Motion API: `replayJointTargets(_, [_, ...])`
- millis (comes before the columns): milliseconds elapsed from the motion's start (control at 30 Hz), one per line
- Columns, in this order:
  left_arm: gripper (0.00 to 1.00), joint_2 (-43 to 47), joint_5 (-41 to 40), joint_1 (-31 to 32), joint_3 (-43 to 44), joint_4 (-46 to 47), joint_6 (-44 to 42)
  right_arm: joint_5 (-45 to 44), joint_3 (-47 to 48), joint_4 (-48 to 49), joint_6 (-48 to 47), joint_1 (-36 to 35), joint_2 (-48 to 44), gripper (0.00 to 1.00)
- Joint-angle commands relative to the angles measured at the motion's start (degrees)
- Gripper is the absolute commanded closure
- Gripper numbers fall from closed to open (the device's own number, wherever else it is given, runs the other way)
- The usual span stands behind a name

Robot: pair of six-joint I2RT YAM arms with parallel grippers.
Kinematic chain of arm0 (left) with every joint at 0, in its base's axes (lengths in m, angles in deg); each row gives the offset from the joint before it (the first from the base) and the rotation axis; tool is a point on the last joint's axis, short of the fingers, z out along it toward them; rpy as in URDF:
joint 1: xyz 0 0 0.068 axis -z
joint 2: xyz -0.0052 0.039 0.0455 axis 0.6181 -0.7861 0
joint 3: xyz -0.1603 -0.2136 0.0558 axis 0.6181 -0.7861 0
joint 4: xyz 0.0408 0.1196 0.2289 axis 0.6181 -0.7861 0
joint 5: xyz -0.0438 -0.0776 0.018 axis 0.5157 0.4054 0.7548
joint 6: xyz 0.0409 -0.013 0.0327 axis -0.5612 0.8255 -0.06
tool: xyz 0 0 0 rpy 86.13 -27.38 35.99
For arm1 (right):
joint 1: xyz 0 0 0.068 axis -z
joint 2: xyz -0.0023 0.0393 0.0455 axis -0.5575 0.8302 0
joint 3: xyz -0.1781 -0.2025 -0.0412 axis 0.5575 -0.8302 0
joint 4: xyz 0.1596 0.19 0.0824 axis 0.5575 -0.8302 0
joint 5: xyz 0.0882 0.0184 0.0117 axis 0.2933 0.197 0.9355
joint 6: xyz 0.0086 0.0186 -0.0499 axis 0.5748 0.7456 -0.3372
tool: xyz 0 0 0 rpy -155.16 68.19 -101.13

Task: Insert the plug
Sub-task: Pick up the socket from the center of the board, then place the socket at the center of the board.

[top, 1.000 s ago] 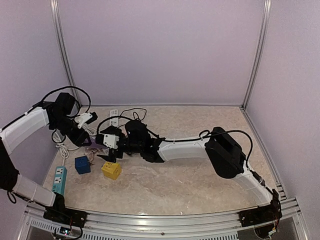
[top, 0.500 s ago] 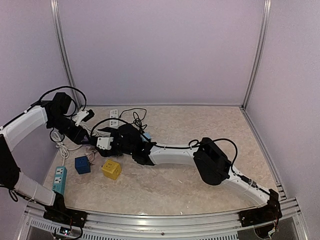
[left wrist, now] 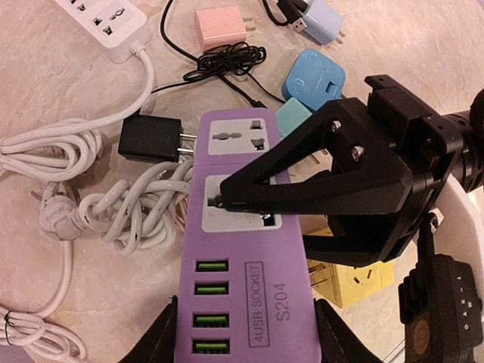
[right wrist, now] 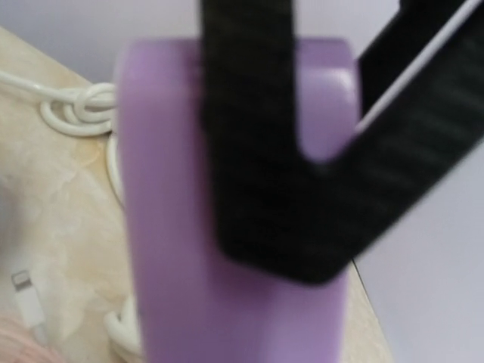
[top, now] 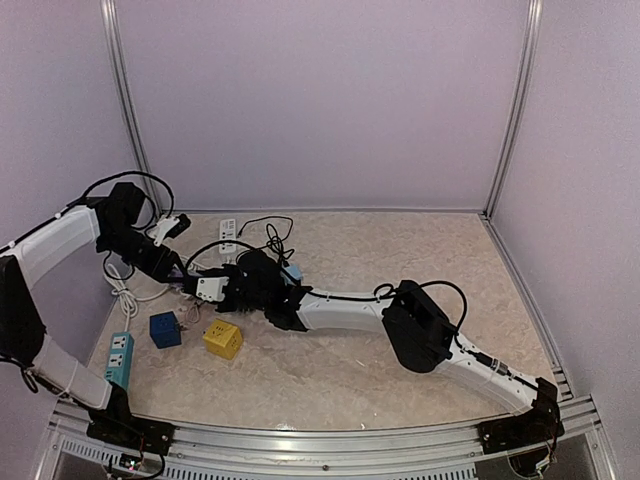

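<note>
Clamping the power strip (left wrist: 236, 261) in my left gripper (left wrist: 249, 334); right gripper (left wrist: 225, 197) at its socket (left wrist: 233, 220), jaws closed on the strip; black plug (left wrist: 150, 138) beside it, apparently uninserted.

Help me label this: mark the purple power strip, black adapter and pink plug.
purple power strip (left wrist: 246, 302), left wrist view, labelled face.
black adapter (left wrist: 149, 138), left wrist view, body centre.
pink plug (left wrist: 220, 29), left wrist view, body centre.

Right fingers (left wrist: 302, 189) block purple strip (left wrist: 242, 302) sockets; white cable coil (left wrist: 121, 215) alongside.
</note>
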Motion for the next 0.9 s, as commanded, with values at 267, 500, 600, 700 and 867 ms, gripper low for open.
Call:
replayJointTargets(267, [0.03,10.14,5.12,-18.24,16.41,-15.45,-8.34,0.44,5.85,8.73,14.45,3.06,-8.73,1.0])
replayJointTargets(500, [0.01,22.72,0.61,-24.92,14.0,-13.66,-10.24,-0.86,3.19,12.33,23.51,8.91,-22.44,1.0])
replayJointTargets(600, [0.01,24.59,-0.65,-24.93,11.94,-13.96,-9.98,-4.04,-1.72,11.85,22.41,11.65,-30.0,1.0])
replayJointTargets(700, [0.01,25.53,-1.63,-24.88,10.58,-14.39,-10.4,-9.12,-9.93,10.31,16.69,14.53,-37.05,1.0])
replayJointTargets(867, [0.01,26.9,-1.83,-24.84,8.85,-15.33,-13.0,-16.74,-28.51,4.14,7.0,20.89,-52.34,1.0])
